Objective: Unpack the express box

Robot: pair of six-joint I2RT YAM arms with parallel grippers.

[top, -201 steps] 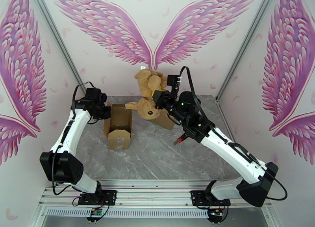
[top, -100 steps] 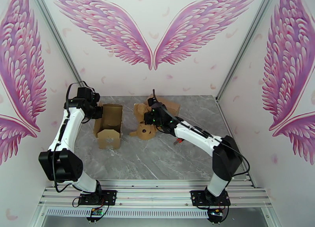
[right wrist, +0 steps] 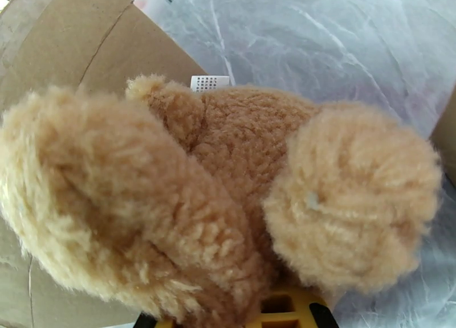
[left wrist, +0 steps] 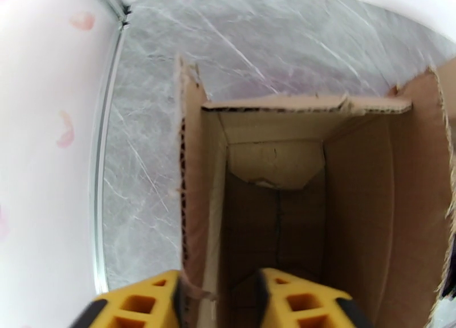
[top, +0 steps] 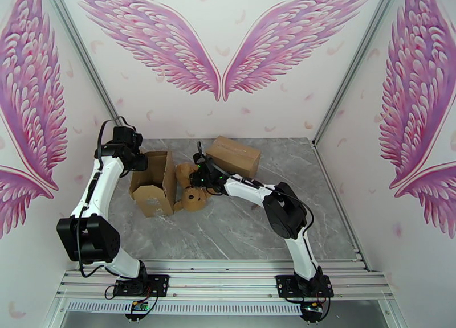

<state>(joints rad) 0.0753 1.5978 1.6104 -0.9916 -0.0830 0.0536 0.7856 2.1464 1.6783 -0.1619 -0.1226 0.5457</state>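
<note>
Express box stands open at the left middle of the tabletop, flaps spread, and the left wrist view looks down into a bare cardboard inside. A closed carton lies further back, right of it and apart from it. The plush bear lies on the tabletop just right of the open box, against its right wall. By my judgement the unpacking is at its last step: the contents are out and being set down. The left claw sits at the box's far left wall with its jaws spread, one yellow finger outside the wall and one inside. The right claw is pressed into the bear's fur, and I cannot tell whether it grips or has let go. Next, both claws should come away cleanly, without dragging the bear or tipping the box. A second ago the bear hung high near the far wall from the raised right arm. It is now down on the tabletop. The box has shifted left, and the carton has come into plain view.
</note>
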